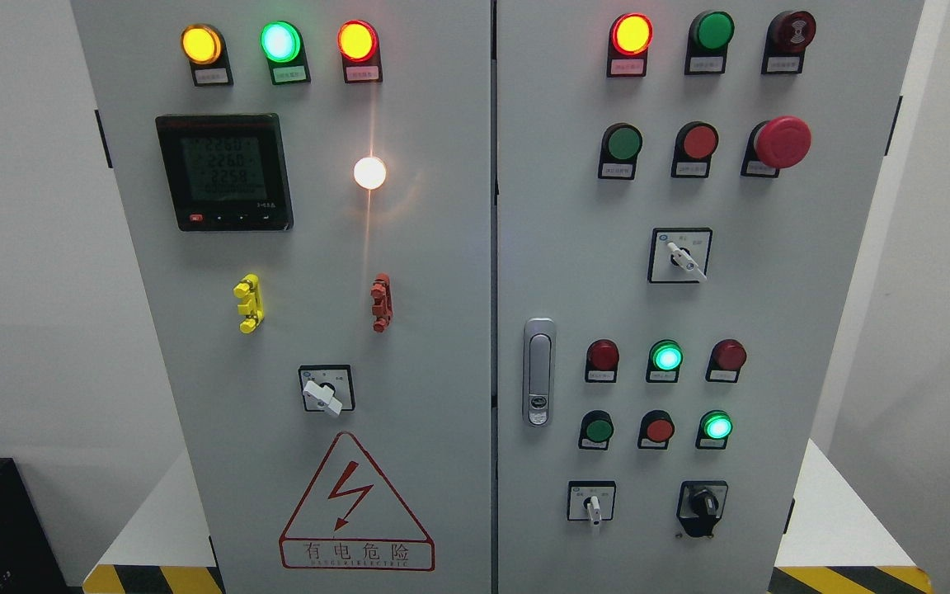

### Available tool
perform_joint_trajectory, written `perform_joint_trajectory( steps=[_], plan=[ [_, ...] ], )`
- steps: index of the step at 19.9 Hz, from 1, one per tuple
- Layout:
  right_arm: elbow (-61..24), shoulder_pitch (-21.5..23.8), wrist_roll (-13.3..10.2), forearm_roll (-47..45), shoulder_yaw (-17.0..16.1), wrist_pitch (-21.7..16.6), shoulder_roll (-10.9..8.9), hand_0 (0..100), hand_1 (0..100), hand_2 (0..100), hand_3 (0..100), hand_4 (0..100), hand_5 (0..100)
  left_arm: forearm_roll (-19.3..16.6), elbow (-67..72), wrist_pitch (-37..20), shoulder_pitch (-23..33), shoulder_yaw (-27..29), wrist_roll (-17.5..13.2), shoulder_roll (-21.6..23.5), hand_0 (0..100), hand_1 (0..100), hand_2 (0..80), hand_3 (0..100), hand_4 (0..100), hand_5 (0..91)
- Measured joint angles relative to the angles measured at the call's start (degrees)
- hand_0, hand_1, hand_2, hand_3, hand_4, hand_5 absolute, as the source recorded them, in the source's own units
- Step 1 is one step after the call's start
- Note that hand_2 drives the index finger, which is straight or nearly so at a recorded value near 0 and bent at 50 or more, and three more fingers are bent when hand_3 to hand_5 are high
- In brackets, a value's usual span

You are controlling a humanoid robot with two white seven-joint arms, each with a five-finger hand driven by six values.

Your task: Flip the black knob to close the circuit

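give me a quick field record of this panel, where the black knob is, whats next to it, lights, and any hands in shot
target: black knob, bottom right of the right door
neighbour: white-handled switch to its left
above it: lit green lamp
left door: meter display on, white lamp lit
hazard: red warning triangle on the left door
hands: none in view
task state: knob untouched

The black knob sits low on the right cabinet door, on a dark plate, seemingly pointing up-left.
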Motion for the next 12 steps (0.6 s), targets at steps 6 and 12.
perform_joint_trajectory(
  steps=[6,12],
  plan=[
    [-1.1,-2.9,0.9,0.5,0.0,2.3,-0.01,0,0,88,100,92,100,0.0,0.0,0.0,0.0,0.0,0.0,0.0,12,56,0.0,0,0,0.0],
    [-1.1,-5.8,2.5,1.1,-0.1,4.0,-0.14,0,0,88,100,92,100,0.0,0.0,0.0,0.0,0.0,0.0,0.0,12,56,0.0,0,0,0.0]
  ],
)
